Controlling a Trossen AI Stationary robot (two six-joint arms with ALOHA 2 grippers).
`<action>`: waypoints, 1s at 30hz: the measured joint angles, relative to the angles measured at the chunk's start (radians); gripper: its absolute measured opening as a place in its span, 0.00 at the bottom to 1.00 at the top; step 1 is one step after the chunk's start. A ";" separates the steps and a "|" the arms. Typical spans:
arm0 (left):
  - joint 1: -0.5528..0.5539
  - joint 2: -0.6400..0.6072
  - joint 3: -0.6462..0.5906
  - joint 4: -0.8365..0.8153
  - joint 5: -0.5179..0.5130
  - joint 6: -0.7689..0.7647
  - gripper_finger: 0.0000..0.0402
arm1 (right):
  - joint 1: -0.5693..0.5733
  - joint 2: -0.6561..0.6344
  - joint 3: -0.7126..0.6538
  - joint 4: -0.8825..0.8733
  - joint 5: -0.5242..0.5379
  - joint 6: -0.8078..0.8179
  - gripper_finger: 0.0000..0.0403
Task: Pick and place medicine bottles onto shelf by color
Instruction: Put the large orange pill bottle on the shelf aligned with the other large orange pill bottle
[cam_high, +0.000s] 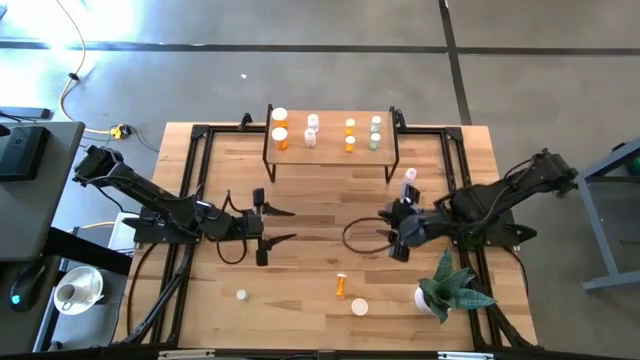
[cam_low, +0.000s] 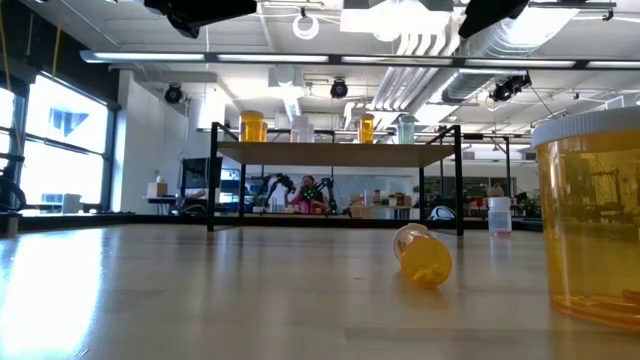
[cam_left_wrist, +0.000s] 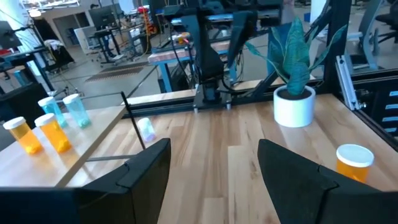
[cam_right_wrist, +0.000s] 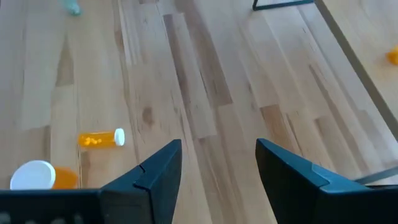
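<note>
Bottles (cam_high: 312, 130) stand in two rows on the shelf (cam_high: 330, 150) as I look straight down, with an orange bottle (cam_high: 341, 286) lying on the desk (cam_high: 320, 210) near me. My left gripper (cam_left_wrist: 214, 171) and right gripper (cam_right_wrist: 217, 165) each show fingers apart, holding nothing.

**benchrat:** What's lying around besides the job stuff?

**joints4days:** Spiky green plant (cam_high: 455, 283) in a white pot (cam_high: 429, 297), near the right gripper (cam_high: 388, 230), off to its side by the front edge of the wooden table (cam_high: 320, 195). There's a white cup (cam_high: 68, 293) off the table, well apart from the left gripper (cam_high: 285, 226) and to its left. A yellow cable (cam_high: 67, 95) lies on the floor, farther away still.
</note>
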 joint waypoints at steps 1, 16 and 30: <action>0.000 0.000 0.000 0.000 0.000 0.000 0.58 | 0.012 0.012 0.000 0.001 0.007 0.019 0.49; 0.000 0.000 0.000 -0.001 0.006 -0.114 0.58 | 0.075 0.276 0.000 0.144 -0.182 0.104 0.61; 0.000 0.000 0.000 -0.048 0.019 -0.149 0.58 | 0.170 0.374 0.000 0.307 -0.365 0.024 0.73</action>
